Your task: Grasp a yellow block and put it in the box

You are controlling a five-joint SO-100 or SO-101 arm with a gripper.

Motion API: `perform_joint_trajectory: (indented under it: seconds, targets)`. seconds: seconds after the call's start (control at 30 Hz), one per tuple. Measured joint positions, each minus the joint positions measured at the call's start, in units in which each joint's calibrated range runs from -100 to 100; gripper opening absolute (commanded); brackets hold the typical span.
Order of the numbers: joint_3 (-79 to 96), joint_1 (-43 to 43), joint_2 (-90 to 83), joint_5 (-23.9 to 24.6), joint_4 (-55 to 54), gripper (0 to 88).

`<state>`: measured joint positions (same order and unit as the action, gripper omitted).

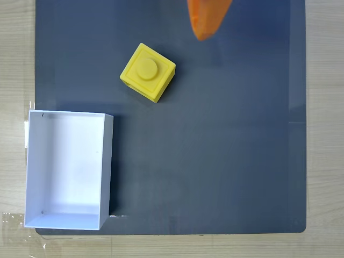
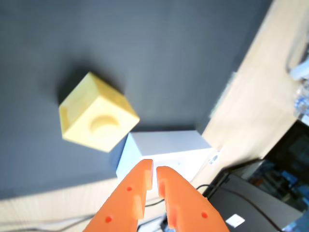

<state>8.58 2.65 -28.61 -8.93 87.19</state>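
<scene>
On my fixed view the pale wood bench (image 1: 16, 54) carries a big dark grey mat (image 1: 226, 150) that covers most of what I can see. The mat's rounded lower right corner sits just short of the bench's near edge.

Next in size is the box (image 1: 106, 166), white and open-topped, lying at the lower left of the mat with its left wall hanging out over the bare wood. Its floor is bare white. In the wrist view I see the same box (image 2: 164, 145) just beyond my fingertips, with the mat behind it and the wood strip running off to the right.

The yellow block (image 1: 148, 72) rests on the mat above the box in the fixed view, well apart from it, turned at an angle to the mat's edges, its round stud facing up. In the wrist view the yellow block (image 2: 96, 113) lies to the left of the box, untouched.

My hand (image 2: 154, 169) comes in from the bottom of the wrist view, orange, its two fingers nearly pressed together with only a thin slit between the tips and nothing held in them. In the fixed view, an orange tip of the hand (image 1: 207, 21) pokes in from the top edge, up and to the right of the block and clear of it.
</scene>
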Motion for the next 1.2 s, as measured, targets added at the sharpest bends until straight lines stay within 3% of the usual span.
perform_joint_trajectory:
  seconds: [0.17, 0.33, 0.5, 0.8, 1.2]
  targets:
    - [-8.7, 5.8, 7.0, -8.9, 10.0, 1.4]
    - [-10.9, 13.3, 11.5, -18.0, 11.6, 2.4]
    - [-10.9, 20.0, 15.8, -25.2, 11.7, 14.8]
    - [-11.1, 25.8, 21.7, -31.6, 11.8, 44.1]
    - [-11.1, 25.4, 33.0, -36.9, 11.7, 46.8]
